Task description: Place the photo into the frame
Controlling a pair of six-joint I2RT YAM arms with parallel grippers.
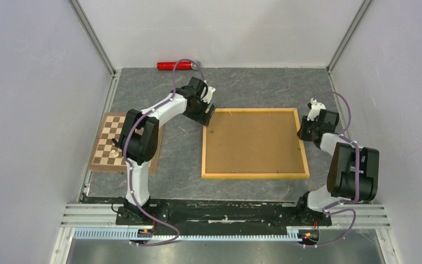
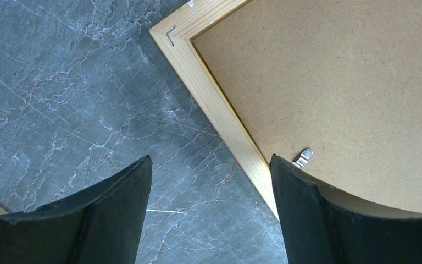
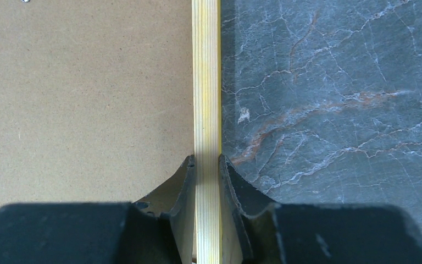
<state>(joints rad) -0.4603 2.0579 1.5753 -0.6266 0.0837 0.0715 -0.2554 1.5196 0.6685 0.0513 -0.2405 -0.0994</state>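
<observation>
The frame (image 1: 255,176) of yellow-orange wood lies flat, back side up, in the middle of the table. A plain brown backing board (image 1: 253,142) fills it. The photo is hidden. My right gripper (image 1: 302,129) is shut on the frame's right rail (image 3: 206,110), one finger on each side. My left gripper (image 1: 207,116) is open and empty above the frame's far left corner (image 2: 170,34). Its right finger (image 2: 296,203) is over the left rail, its left finger over bare table. A small metal tab (image 2: 303,158) sits on the board near that finger.
A brown-and-cream chessboard (image 1: 107,144) lies at the left, partly under the left arm. A red cylinder (image 1: 174,66) lies at the back by the wall. The tabletop (image 1: 264,88) is grey marble-patterned. Walls close in on three sides.
</observation>
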